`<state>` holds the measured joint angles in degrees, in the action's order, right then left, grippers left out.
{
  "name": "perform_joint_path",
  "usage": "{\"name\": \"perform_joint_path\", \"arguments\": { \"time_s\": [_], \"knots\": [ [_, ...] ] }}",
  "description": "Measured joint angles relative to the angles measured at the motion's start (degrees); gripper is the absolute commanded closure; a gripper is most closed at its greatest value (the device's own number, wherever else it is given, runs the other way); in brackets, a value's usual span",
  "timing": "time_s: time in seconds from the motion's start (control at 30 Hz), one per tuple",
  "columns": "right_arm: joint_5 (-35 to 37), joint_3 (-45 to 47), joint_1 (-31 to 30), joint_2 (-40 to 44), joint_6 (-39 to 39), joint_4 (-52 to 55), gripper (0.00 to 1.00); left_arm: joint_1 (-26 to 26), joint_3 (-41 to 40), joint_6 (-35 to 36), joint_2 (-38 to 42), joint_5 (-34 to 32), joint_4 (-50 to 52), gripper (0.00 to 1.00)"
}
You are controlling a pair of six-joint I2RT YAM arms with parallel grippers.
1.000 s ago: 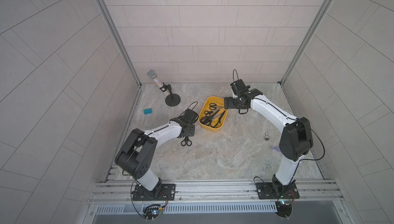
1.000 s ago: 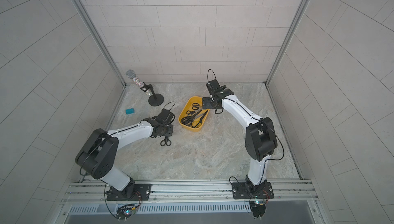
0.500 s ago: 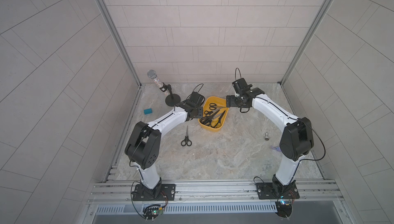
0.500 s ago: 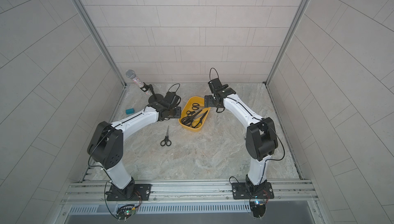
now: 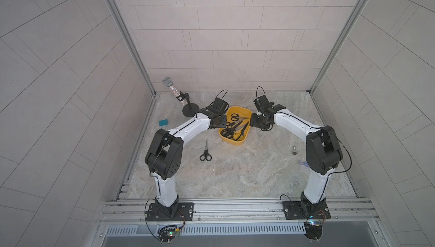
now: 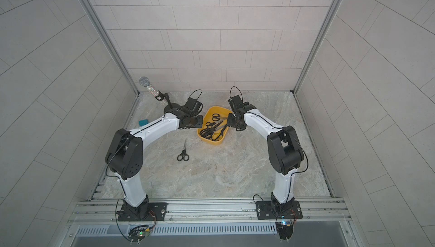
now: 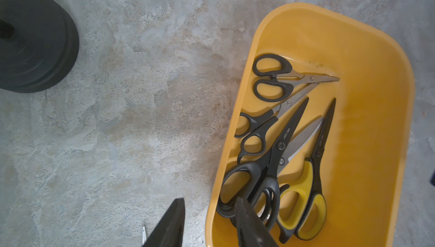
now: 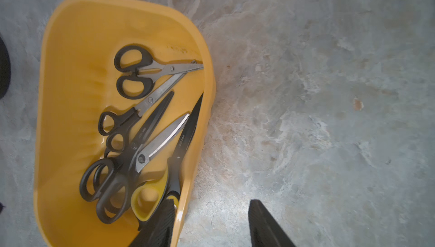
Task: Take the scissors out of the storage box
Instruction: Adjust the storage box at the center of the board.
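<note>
Straddling opposite walls of the box [image 5: 237,111], the left jaws and right jaws both stood spread, pinching nothing. Five scissors [image 7: 280,145] lay in it; a sixth pair [image 5: 205,151] lay on the tabletop [image 5: 247,175] nearby.

The marbled counter [image 5: 235,177] bears the yellow storage box [image 5: 236,143], one loose pair of scissors [image 5: 206,154], a teal block [image 5: 163,122], a microphone stand [image 5: 189,112] and a small metal knob [image 5: 294,150].
</note>
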<state>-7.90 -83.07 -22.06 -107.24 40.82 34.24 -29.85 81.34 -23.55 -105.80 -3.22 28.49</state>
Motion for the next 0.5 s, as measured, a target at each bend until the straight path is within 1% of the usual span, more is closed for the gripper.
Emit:
{"name": "perform_joint_path", "arguments": {
  "time_s": [0.23, 0.37, 0.43, 0.5],
  "knots": [
    [-1.0, -0.1, -0.5, -1.8, 1.4, -1.9, 0.47, 0.0, -1.4, 0.0, 2.7, 0.3, 0.6, 0.62],
    [-1.4, -1.9, -0.8, -3.8, 2.1, -1.9, 0.56, 0.0, -1.8, 0.0, 3.4, 0.3, 0.7, 0.64],
    [-1.8, -2.5, -0.9, -4.8, 2.5, -1.9, 0.63, -0.2, -1.9, 0.2, 3.4, 0.3, 0.9, 0.65],
    [-1.8, -2.6, -1.0, -5.5, 3.0, -1.8, 0.71, -0.5, -2.0, 0.5, 3.4, 0.3, 1.2, 0.65]
  ]
}}
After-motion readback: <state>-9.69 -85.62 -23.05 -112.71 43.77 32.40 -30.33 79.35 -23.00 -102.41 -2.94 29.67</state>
